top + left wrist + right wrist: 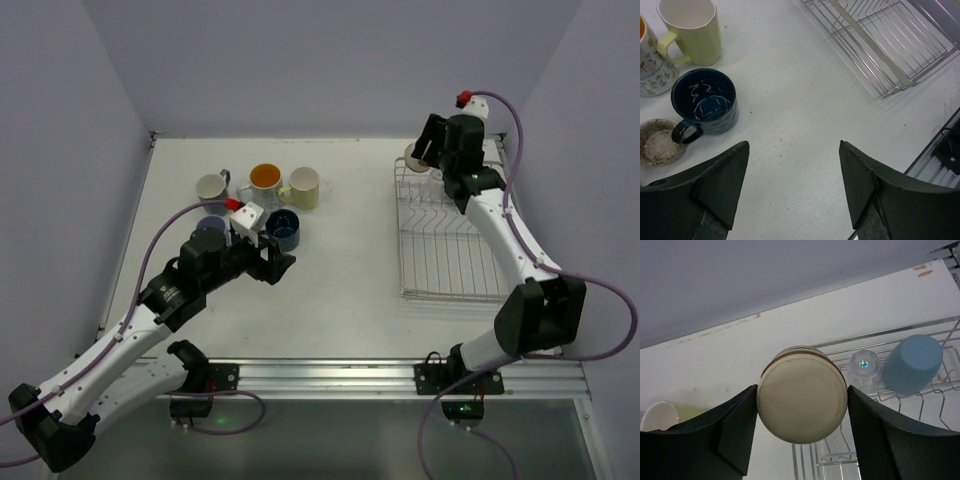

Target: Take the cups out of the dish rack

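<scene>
My right gripper (422, 157) is shut on a beige cup (802, 392), with both fingers against its sides, at the far left corner of the silver wire dish rack (450, 262). The cup's base faces the wrist camera. A clear glass (865, 367) and a light blue tumbler (912, 364) stand upside down in the rack (890, 332). On the table at the left stand a white mug (211, 187), an orange-lined mug (264, 182), a cream mug (303, 187) and a navy mug (283, 229). My left gripper (283, 262) is open and empty, just in front of the navy mug (704, 101).
A lavender cup (210, 226) is partly hidden behind my left wrist. A cup with a speckled inside (657, 142) sits beside the navy mug. The rack's near part (880, 45) holds nothing. Purple walls close the far and side edges. A metal rail (400, 375) runs along the near edge.
</scene>
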Controlling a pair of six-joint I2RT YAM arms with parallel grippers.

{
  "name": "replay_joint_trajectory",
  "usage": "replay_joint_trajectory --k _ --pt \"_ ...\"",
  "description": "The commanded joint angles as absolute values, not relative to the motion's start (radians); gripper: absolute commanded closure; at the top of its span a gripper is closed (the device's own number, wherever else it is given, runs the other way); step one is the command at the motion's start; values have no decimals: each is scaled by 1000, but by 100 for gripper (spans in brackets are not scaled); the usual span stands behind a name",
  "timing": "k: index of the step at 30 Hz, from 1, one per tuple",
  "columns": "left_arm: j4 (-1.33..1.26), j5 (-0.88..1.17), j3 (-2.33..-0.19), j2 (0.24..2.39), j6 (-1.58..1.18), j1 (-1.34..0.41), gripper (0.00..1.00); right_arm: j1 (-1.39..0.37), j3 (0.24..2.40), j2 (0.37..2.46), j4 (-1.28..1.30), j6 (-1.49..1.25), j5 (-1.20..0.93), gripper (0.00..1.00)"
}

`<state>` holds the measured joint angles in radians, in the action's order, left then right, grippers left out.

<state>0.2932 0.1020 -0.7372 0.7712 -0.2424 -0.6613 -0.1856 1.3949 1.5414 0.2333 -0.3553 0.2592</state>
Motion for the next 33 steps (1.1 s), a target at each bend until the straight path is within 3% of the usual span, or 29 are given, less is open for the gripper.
replay_joint_trajectory --k 1,7,14,26,29,30,32,33 --pt "236 153 -765 784 -270 -655 24 -209 1315 1425 146 -397 184 56" --pt "102 264 -729 795 -432 -655 25 -317 970 1128 -35 -561 0 58" --pt "-328 396 -605 929 -653 -657 28 -509 663 908 -392 -825 -224 60" --pt "-699 468 -482 1008 -842 -666 46 -604 437 879 -652 -1038 -276 61" --pt "-728 471 -479 1026 -841 -672 56 -604 437 914 -687 -1060 -316 61" --pt "-736 474 -480 1032 -841 -670 68 -604 437 926 -699 -1066 -327 61" --pt "-755 479 -485 1049 -838 -672 80 -606 433 963 -742 -1089 -353 61" --pt "-753 477 -492 1052 -833 -673 94 -607 431 972 -753 -1095 -359 60"
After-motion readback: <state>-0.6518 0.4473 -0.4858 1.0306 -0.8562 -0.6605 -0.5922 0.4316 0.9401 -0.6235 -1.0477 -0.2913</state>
